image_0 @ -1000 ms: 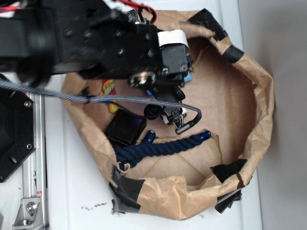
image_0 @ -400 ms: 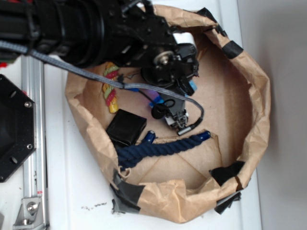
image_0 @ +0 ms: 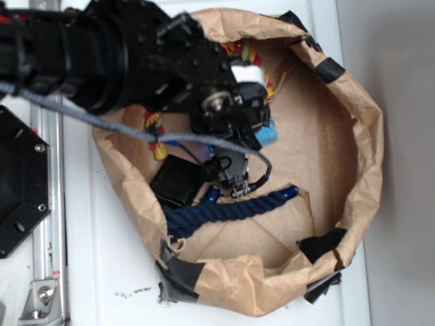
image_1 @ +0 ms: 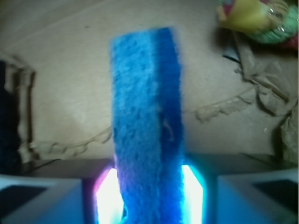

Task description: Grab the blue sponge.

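The blue sponge [image_1: 147, 116] stands on edge between my fingers [image_1: 106, 196] in the wrist view, held off the brown paper floor. My gripper [image_1: 148, 198] is shut on it, one pad pressed against each flat side. From the exterior view only a light-blue corner of the sponge [image_0: 268, 134] shows beside my gripper [image_0: 257, 130]. The black arm hides the rest.
A brown paper bag wall [image_0: 367, 136] with black tape rings the workspace. Inside lie a dark navy rope [image_0: 231, 209], a black box [image_0: 178, 181] and a coloured rope toy [image_0: 155, 132], which also shows in the wrist view [image_1: 261, 16]. A black plate [image_0: 17, 183] sits at the left.
The arm has swung down and to the left inside the bag. The sponge has moved with the gripper, and more of its blue corner shows now.
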Tool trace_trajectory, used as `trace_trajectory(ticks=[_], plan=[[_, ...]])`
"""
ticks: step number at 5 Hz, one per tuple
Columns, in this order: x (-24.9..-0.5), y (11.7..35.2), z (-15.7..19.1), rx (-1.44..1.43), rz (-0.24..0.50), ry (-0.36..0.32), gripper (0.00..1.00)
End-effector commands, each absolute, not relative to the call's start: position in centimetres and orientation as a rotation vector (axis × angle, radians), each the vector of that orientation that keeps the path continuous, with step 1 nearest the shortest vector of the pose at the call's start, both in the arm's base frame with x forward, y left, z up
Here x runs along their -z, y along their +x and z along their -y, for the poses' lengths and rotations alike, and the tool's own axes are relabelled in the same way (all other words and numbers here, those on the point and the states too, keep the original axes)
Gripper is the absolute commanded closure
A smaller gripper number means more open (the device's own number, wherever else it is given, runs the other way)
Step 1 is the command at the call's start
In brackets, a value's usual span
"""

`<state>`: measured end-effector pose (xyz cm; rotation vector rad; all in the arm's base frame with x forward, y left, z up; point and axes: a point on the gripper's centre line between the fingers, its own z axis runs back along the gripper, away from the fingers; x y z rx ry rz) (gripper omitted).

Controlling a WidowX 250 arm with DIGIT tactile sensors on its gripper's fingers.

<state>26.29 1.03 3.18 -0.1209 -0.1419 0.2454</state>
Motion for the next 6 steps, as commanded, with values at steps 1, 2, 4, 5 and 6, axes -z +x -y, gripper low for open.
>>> trace_trajectory(ticks=[1, 2, 4, 5, 6], plan=[[-10.4, 28.0, -1.1, -0.19, 0.293, -0.083, 1.0], [-15.4, 29.6, -0.7, -0.156, 0.312, -0.116, 1.0], [-18.6, 29.9, 0.4, -0.05, 0.09, -0.079, 1.0], [-18.2, 27.8, 0.0, -0.025, 0.076, -0.011, 1.0], [-18.3, 27.6, -0.7, -0.02, 0.087, -0.007, 1.0]])
